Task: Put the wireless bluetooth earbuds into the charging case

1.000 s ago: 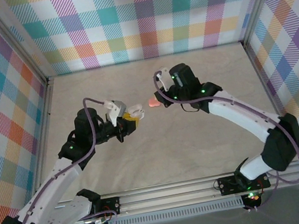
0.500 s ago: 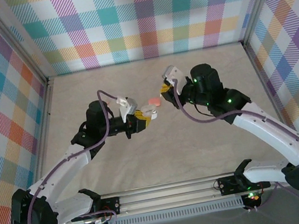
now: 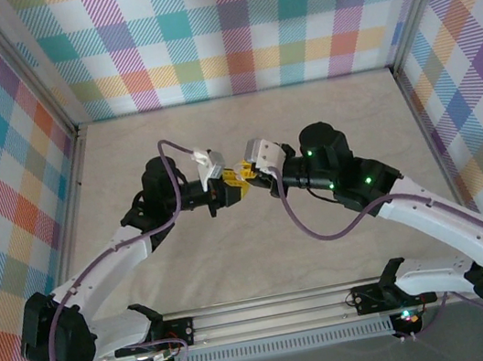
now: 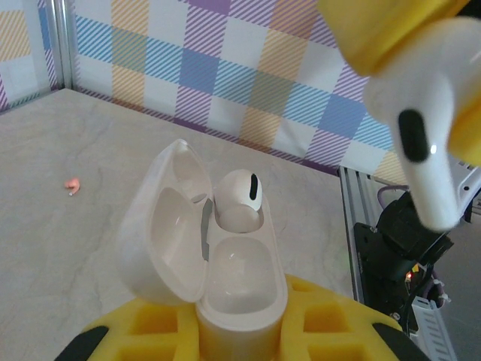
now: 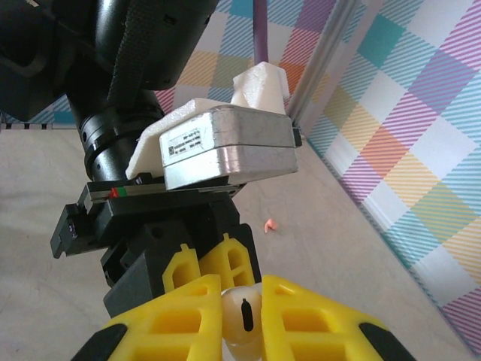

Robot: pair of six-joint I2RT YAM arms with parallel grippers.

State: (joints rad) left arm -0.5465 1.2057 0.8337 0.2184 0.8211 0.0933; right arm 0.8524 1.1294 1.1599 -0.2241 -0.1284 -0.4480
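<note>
The left hand pinches the open white charging case (lid swung left) over the desk — one white earbud sits in its far well. The right hand pinches the second earbud just above the case. A pink bit lies on the desk.

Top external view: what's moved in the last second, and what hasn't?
The right fingers came leftward and nearer the bases, bringing their white earbud up to the left fingers, which shifted right toward centre; the tips now nearly meet. Unchanged: the left fingers stay clamped on the open case, with a second earbud seated in it, and the right grip has not let go.
</note>
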